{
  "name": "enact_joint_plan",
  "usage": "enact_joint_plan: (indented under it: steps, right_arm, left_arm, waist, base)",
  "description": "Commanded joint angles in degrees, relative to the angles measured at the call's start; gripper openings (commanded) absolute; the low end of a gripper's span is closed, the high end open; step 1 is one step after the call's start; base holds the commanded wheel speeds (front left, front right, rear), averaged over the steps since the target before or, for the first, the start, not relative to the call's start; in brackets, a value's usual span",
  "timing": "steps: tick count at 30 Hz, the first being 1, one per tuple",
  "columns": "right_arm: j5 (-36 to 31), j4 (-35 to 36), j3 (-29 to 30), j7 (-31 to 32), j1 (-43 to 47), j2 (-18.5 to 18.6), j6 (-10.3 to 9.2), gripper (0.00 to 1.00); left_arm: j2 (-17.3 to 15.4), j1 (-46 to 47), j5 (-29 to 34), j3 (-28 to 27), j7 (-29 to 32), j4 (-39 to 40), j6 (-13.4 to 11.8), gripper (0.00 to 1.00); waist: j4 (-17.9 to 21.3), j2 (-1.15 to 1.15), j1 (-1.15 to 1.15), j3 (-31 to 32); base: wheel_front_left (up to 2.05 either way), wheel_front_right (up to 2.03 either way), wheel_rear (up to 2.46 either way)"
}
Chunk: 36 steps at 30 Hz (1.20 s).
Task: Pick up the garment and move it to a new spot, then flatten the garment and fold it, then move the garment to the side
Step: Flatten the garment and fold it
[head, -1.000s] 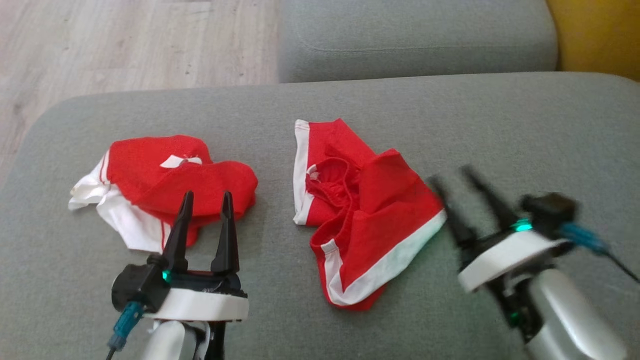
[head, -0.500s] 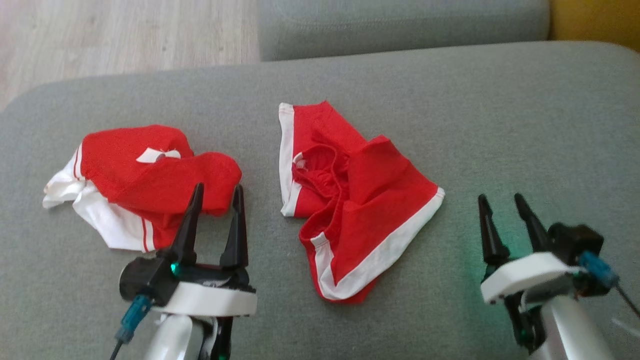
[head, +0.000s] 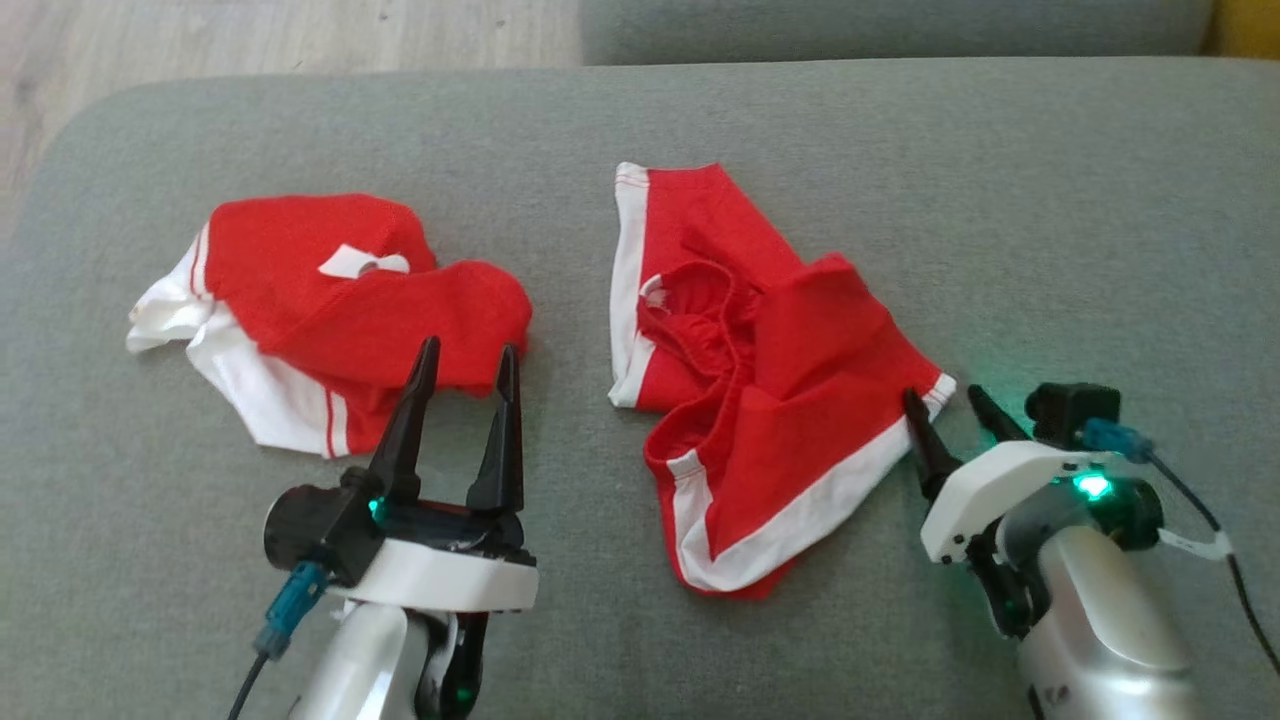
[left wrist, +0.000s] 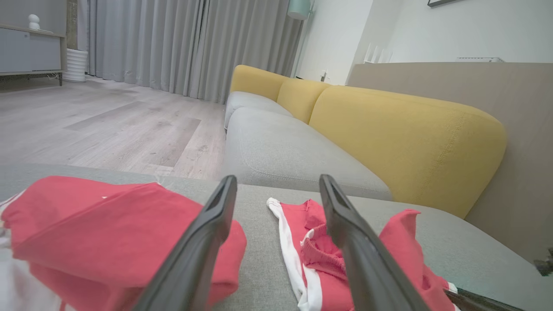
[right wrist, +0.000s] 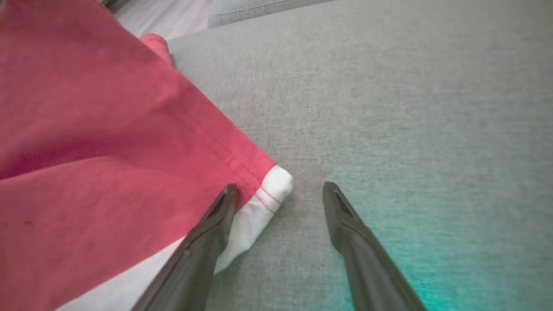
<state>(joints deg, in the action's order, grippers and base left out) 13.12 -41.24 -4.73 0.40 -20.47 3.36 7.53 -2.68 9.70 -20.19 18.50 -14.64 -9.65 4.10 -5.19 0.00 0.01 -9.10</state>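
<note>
The garment [head: 790, 350] is a crumpled pair of red shorts with white hems, lying mid-cushion on the grey sofa seat [head: 1050, 200]. My right gripper [head: 940, 394] stands open at its right corner. In the right wrist view the white-hemmed corner [right wrist: 272, 190] lies between the fingers of that gripper [right wrist: 281, 186], with the left fingertip [right wrist: 224, 203] over the hem. My left gripper [head: 470, 346] is open and empty, its tips over the near edge of a second red and white garment [head: 330, 300] at the left. The left wrist view has both garments beyond the left gripper [left wrist: 277, 179].
The seat's rounded left end [head: 60, 180] drops to a wooden floor [head: 250, 30]. Another grey seat [left wrist: 281, 147] and yellow backrests [left wrist: 402, 129] lie beyond. Bare grey cushion stretches to the right of the shorts.
The head camera has shifted. My right gripper has moved in from the right to the garment's white-hemmed corner. The left gripper has stayed by the left garment, still open.
</note>
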Motion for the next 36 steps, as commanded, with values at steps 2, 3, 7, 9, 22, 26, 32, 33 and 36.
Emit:
enact_joint_plan:
  steps: [2,3,7,9,22,26,32,33,36]
  right_arm:
    - [0.83,-0.70,-2.92,0.32,-2.70,-0.47,-0.04,1.00]
    - [1.15,-1.63,-3.53,0.38,-3.10,-0.47,-0.04,0.83]
    - [1.52,-4.17,-4.12,-1.33,-4.47,-0.47,-0.04,0.00]
    - [-0.22,-5.33,-2.57,-2.90,-5.11,-0.47,-0.04,0.00]
    - [-12.44,-2.32,19.23,-8.06,-3.11,1.00,-0.04,0.00]
    - [-16.53,1.57,26.22,-5.99,-0.66,0.29,-0.04,0.00]
    - [-19.12,5.54,33.45,-2.41,1.95,-0.43,-0.04,0.00]
    - [-18.63,5.33,33.54,-2.22,2.05,-0.44,-0.04,0.00]
    - [-17.58,5.06,33.30,-2.99,1.94,-0.46,-0.04,1.00]
  left_arm:
    - [-0.20,2.57,-0.19,-1.45,-0.36,1.52,0.06,1.00]
    - [-0.20,2.55,-0.18,-1.46,-0.36,1.50,0.03,1.00]
    - [-0.20,2.15,0.00,-1.92,-0.36,1.52,-0.10,1.00]
    - [-0.20,1.93,0.15,-2.37,-0.36,1.52,-0.20,1.00]
    - [-0.20,0.97,0.34,-3.41,-0.36,2.18,-0.29,1.00]
    - [-0.20,0.87,0.42,-3.65,-0.36,2.28,-0.32,1.00]
    - [-0.20,0.95,0.33,-3.88,-0.36,2.26,-0.28,1.00]
    - [-0.20,0.97,0.29,-3.83,-0.36,2.23,-0.27,1.00]
    - [-0.20,1.03,0.22,-3.78,-0.36,2.12,-0.25,1.00]
  waist:
    - [-0.63,0.00,-0.01,-0.14]
    - [-0.72,0.00,-0.01,-0.13]
    - [-0.33,0.00,-0.01,0.14]
    - [0.21,0.00,-0.01,0.40]
    - [4.29,0.00,-0.01,2.05]
    - [5.28,0.00,-0.01,2.25]
    - [6.08,0.00,-0.01,2.53]
    - [6.13,0.00,-0.01,2.61]
    - [6.24,0.00,-0.01,2.75]
  base:
    - [0.00,0.00,0.00]
    - [0.00,0.00,0.00]
    - [0.00,0.00,0.00]
    - [0.00,0.00,0.00]
    - [0.00,0.00,0.00]
    - [0.00,0.00,0.00]
    - [0.00,0.00,0.00]
    - [0.00,0.00,0.00]
    - [0.00,0.00,0.00]
